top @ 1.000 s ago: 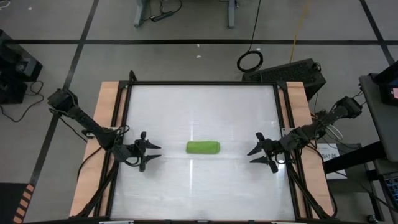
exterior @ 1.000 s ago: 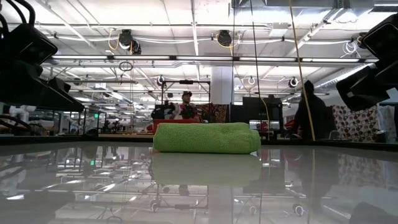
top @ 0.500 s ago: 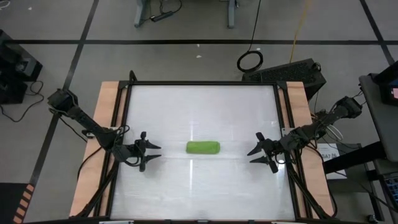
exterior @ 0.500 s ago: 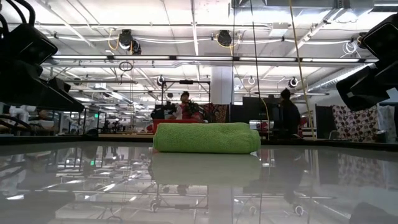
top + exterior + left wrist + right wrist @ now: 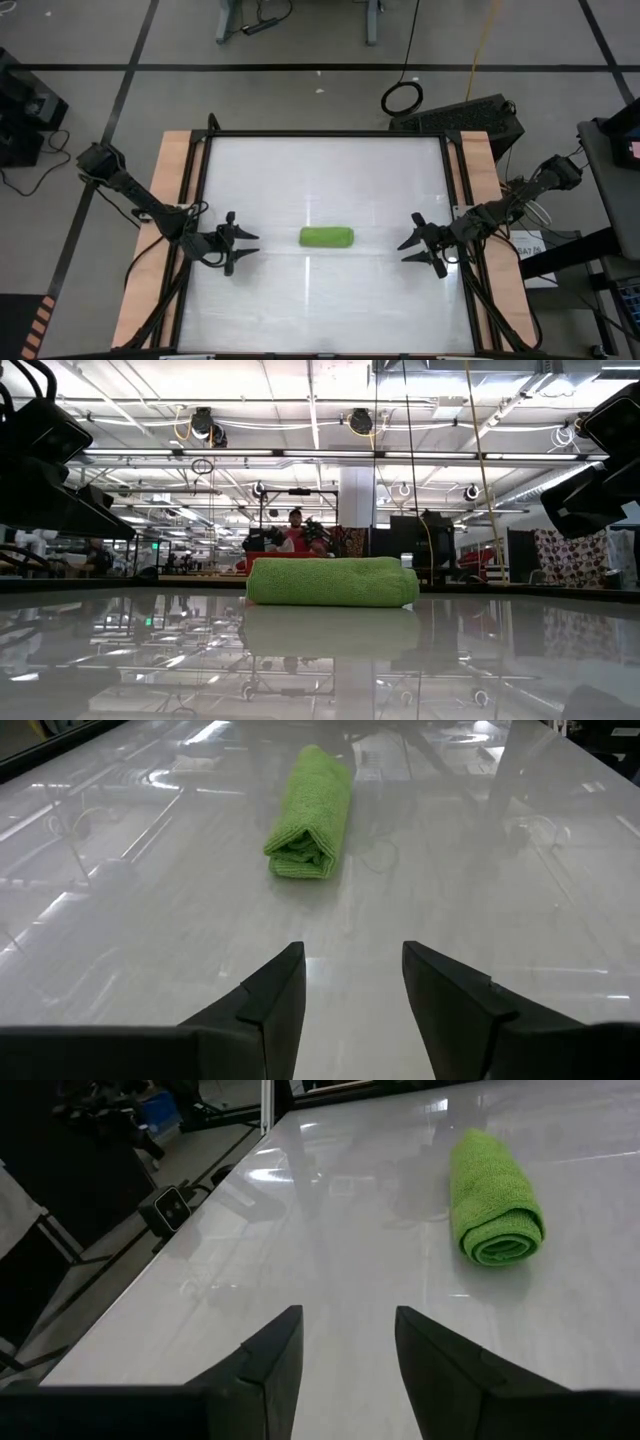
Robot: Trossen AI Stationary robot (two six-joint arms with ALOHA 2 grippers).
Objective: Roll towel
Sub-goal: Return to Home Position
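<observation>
Towel [image 5: 326, 237] mid table [image 5: 320, 170], betw. left gripper [image 5: 250, 245] & right gripper [image 5: 408, 250], touching neither.

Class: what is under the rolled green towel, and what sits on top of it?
The towel rests directly on the white table; nothing sits on top. The left gripper and right gripper wait open at either side. The roll's inner layers and the table beneath are covered.
</observation>
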